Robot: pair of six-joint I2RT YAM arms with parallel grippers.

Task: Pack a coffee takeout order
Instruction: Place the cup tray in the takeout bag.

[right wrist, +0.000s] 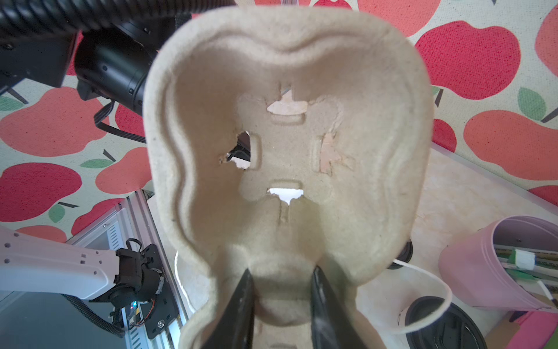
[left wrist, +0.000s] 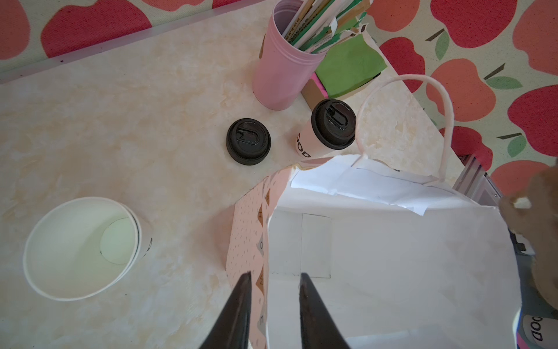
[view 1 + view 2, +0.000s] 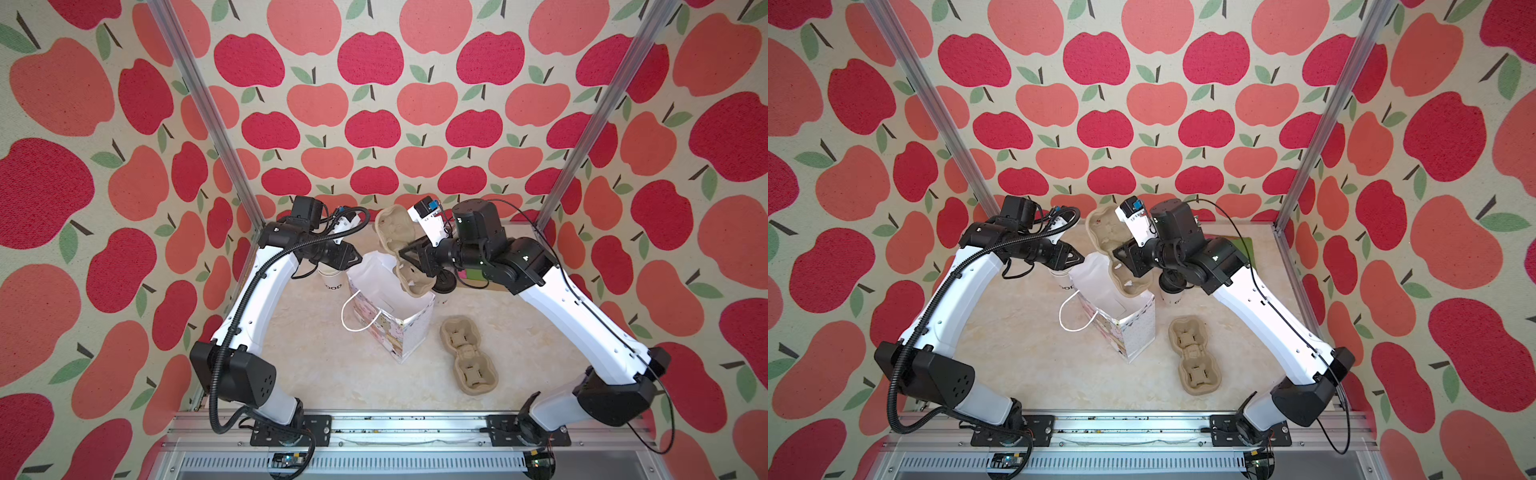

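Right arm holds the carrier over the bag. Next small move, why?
Probably ease the right pincer down so the tilted tan carrier slides into the open paper bag: its lower end sits at the mouth, and the left pincer stands open at the rim.

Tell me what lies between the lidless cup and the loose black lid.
Nothing: only bare tabletop separates the lidless cup from the loose black lid, seen in the left wrist view.

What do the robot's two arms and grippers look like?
Both arms have white shells with black joint housings. A black ribbed cable hose runs along the left arm; a thin black cable follows the right arm. The left gripper and right gripper have black tapered fingers.
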